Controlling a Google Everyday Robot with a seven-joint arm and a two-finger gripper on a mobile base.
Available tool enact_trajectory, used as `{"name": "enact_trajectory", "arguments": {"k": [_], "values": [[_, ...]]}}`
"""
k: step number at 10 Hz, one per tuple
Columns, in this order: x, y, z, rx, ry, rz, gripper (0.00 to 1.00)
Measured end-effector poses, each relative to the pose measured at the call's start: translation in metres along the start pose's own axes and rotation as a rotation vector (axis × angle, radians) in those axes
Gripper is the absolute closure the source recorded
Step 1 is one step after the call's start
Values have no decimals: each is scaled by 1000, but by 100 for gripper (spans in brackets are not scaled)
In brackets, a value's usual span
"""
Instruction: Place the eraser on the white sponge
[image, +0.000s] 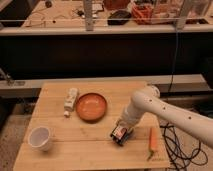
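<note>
Wooden table (60, 155). Orange-brown bowl (91, 106) upright near centre. White cup (40, 137) upright at front left, well apart from bowl. Carrot (153, 140) lying flat near right edge, just right of the gripper (120, 135). Dark cables (172, 142) on floor at right. Cluttered bench (60, 17) behind.

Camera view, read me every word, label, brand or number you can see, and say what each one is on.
None: no text is readable in this view.
White oblong item left of the bowl: no legible label.
Dark and red item at the pincer, near the front edge of the table: any markings too blurred to read.
</note>
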Motion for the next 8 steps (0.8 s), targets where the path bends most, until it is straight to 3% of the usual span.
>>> {"name": "enact_trajectory", "arguments": {"k": [6,8], "values": [[1,2,0,-10,-4,6,59],[1,2,0,-13,-6,6,46]]}}
